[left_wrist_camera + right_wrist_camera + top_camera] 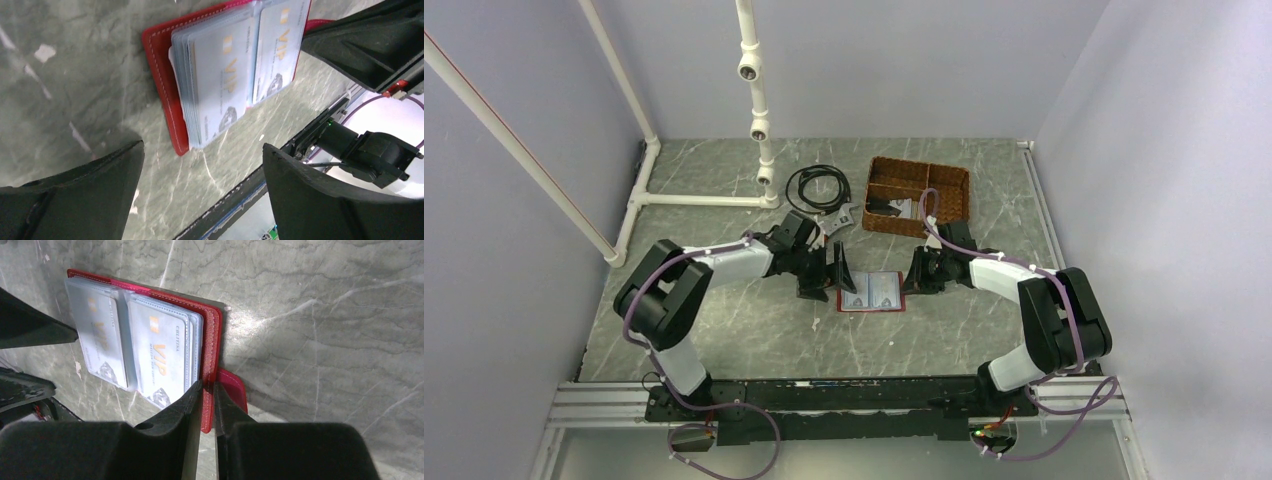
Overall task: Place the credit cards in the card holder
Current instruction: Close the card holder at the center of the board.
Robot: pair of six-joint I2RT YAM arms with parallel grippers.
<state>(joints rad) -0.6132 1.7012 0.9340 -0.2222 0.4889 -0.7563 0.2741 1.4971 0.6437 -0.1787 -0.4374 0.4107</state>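
Note:
The dark-red card holder (870, 310) lies open on the table between my two grippers. Its clear sleeves hold pale blue-grey credit cards marked VIP (160, 355), also seen in the left wrist view (220, 75). My right gripper (207, 392) is shut on the holder's right red edge (214, 335), next to its red snap tab (235, 387). My left gripper (202, 192) is open and empty, just off the holder's left edge (162, 85), not touching it. In the top view the left gripper (826, 280) and the right gripper (914, 282) flank the holder.
A brown wicker divided basket (954, 180) stands behind the holder, with a dark card and a white card (902, 207) in it. A coiled black cable (819, 187) lies to its left. A white pipe frame (704, 198) runs along the back left.

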